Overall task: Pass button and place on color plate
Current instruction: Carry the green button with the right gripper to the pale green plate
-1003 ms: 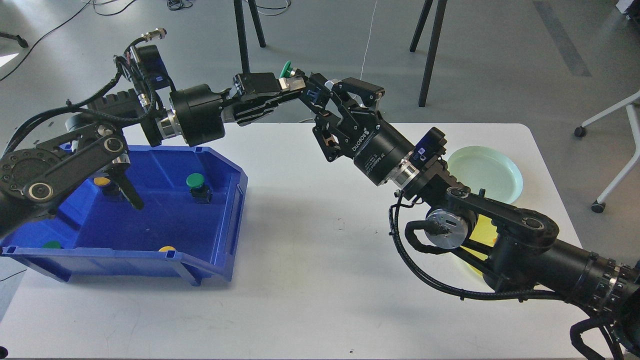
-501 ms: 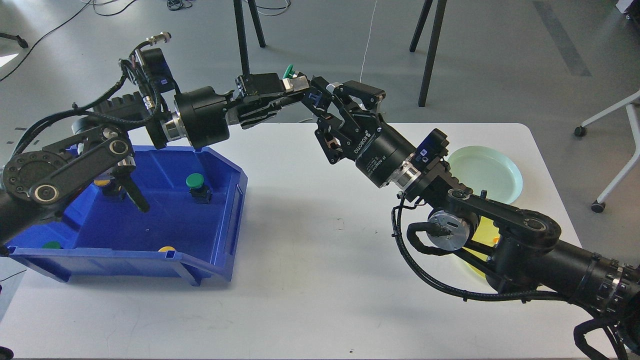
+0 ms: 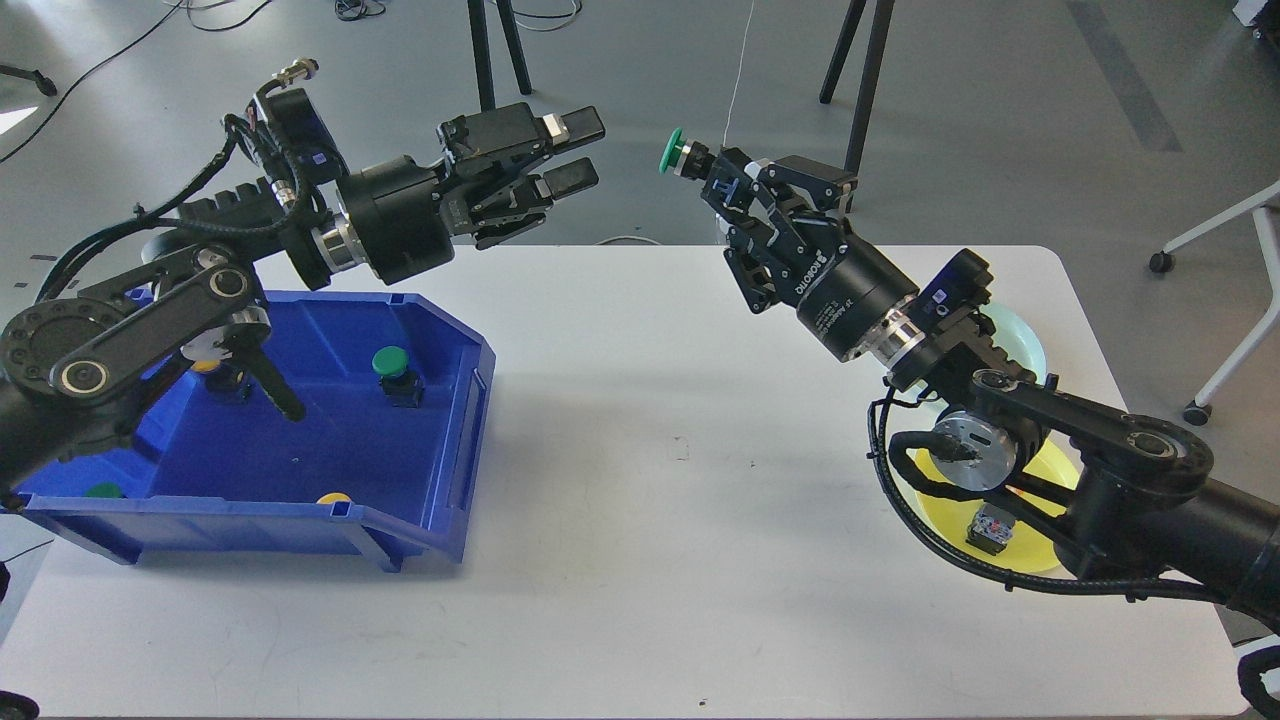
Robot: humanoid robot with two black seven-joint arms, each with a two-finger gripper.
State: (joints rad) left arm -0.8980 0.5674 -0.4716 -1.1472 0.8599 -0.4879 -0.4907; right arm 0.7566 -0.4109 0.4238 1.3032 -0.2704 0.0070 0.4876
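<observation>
My right gripper point(image 3: 722, 185) is shut on a green-capped button point(image 3: 673, 152) and holds it high over the table's far edge. My left gripper point(image 3: 577, 150) is open and empty, to the left of the button and apart from it. A pale green plate point(image 3: 1020, 335) lies at the table's far right, mostly hidden behind my right arm. A yellow plate point(image 3: 1040, 555) lies nearer, under the right arm, with a small dark button body point(image 3: 990, 528) on it.
A blue bin point(image 3: 440, 460) stands on the left of the white table point(image 3: 650, 520). It holds a green button point(image 3: 391, 365), a yellow one point(image 3: 205, 364) behind my left arm, and two more caps at its front wall. Chair legs stand at the far right.
The green button has passed from my left gripper to my right one. The left gripper has opened. The right gripper has moved right with the button.
</observation>
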